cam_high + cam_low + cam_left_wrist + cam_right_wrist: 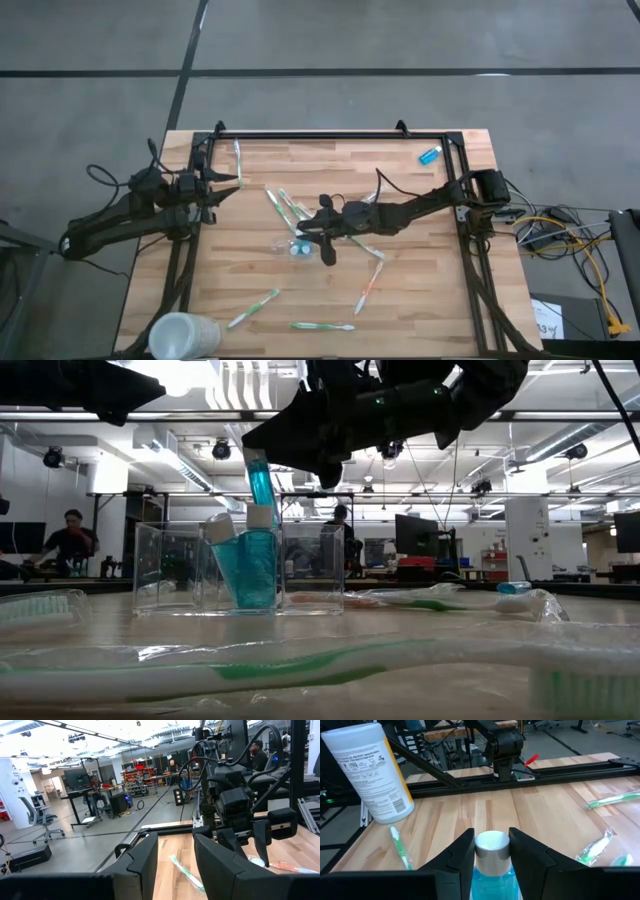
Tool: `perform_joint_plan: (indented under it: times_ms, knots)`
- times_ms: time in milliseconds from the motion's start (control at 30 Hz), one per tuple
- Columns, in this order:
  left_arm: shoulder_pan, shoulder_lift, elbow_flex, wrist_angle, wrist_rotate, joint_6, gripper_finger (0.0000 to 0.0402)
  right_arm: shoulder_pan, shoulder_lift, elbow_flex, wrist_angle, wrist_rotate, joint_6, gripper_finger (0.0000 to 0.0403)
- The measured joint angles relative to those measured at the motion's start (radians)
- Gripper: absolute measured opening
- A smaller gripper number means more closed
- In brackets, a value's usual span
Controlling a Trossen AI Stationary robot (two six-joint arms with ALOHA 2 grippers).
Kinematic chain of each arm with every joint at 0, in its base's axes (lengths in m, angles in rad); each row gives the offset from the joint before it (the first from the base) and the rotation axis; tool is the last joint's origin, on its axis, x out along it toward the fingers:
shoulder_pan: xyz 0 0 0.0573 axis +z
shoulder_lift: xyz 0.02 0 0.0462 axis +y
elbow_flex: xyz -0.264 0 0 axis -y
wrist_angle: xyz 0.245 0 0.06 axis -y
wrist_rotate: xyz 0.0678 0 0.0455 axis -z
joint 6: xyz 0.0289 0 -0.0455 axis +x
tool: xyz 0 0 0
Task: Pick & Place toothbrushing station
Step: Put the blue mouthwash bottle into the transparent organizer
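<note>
1. Near mid-bench, the right pincer hangs directly over the clear holder, its fingers partly closed on a blue tube with a white cap.
2. That holder already contains two blue tubes.
3. Green toothbrushes lie scattered around; a white canister sits at the bench corner.
4. Left pincer waits open at the bench's left edge, holding nothing.

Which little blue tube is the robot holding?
The blue tube with the white cap, gripped by the right gripper above the clear holder; another lies alone near the table's corner.
</note>
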Motion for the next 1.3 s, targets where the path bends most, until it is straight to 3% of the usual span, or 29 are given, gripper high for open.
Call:
perform_joint_plan:
  times_ms: [367,600,1033,1300]
  knots:
    - [0.000,0.000,0.000,0.000,0.000,0.000,0.0133,-0.002,-0.004,0.000,0.016,0.001,-0.019,0.0100]
    - [0.000,0.000,0.000,0.000,0.000,0.000,0.0133,-0.002,-0.015,0.000,0.015,0.057,-0.013,0.0100]
    - [0.000,0.000,0.000,0.000,0.000,0.000,0.0133,-0.001,-0.093,0.000,-0.231,0.087,0.057,0.0100]
    - [0.000,0.000,0.000,0.000,0.000,0.000,0.0133,-0.001,-0.087,-0.010,-0.279,0.079,0.117,0.0100]
